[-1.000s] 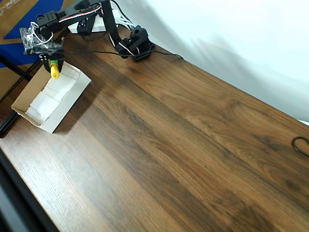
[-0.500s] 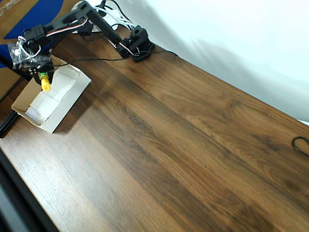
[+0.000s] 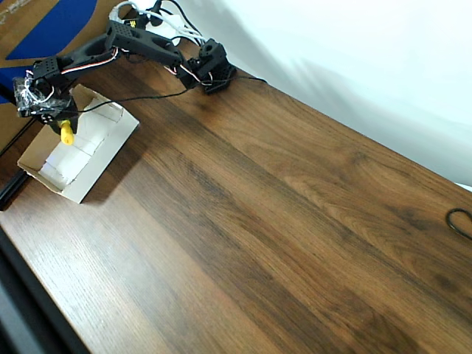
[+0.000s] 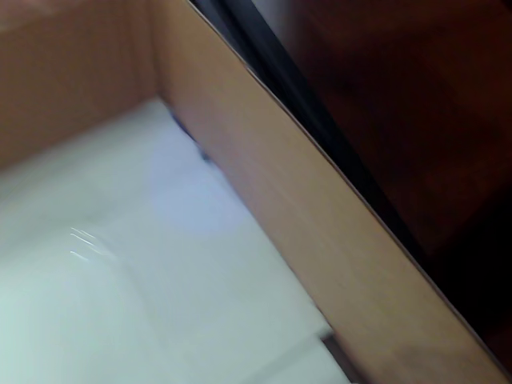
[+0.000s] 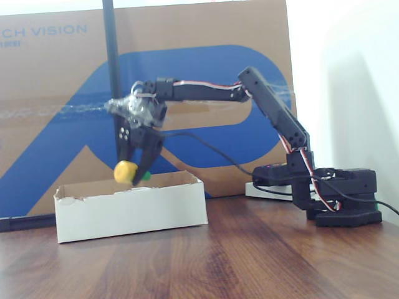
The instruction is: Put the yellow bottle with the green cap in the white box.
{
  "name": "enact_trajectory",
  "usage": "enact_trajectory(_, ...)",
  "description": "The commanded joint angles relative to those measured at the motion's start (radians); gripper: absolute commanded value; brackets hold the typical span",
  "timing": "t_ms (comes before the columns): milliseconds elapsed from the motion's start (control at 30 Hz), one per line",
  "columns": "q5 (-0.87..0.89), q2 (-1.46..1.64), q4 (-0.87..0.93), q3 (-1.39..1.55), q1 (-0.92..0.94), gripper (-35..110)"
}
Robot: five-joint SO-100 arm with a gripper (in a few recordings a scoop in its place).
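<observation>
The yellow bottle (image 3: 66,132) (image 5: 125,170) hangs just above the white box (image 3: 103,161) (image 5: 131,212), with its green cap (image 5: 146,176) peeking out behind a finger in the fixed view. My gripper (image 3: 59,125) (image 5: 136,169) is shut on the bottle over the box's far end. The wrist view looks down into the box: white padding (image 4: 120,296) and a tan inner wall (image 4: 304,240), with dark table beyond.
A large brown-and-blue cardboard sheet (image 5: 56,93) stands behind the box. A black pole (image 5: 112,68) rises beside the gripper. The arm's base (image 3: 210,70) (image 5: 336,199) sits at the table's far edge. A dark cable loop (image 3: 461,221) lies at the right edge.
The gripper has carried the bottle leftward in the overhead view, further over the box, and it now sits lower toward the padding.
</observation>
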Motion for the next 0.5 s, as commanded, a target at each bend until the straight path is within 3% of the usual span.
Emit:
enact_trajectory(0,0.012,0.052,0.005,-0.071,0.014,1)
enact_trajectory(100,0.020,0.055,0.021,-0.067,0.014,18)
enact_trajectory(200,0.009,0.071,0.031,-0.049,0.014,21)
enact_trajectory(467,0.025,0.176,0.025,0.055,0.011,7)
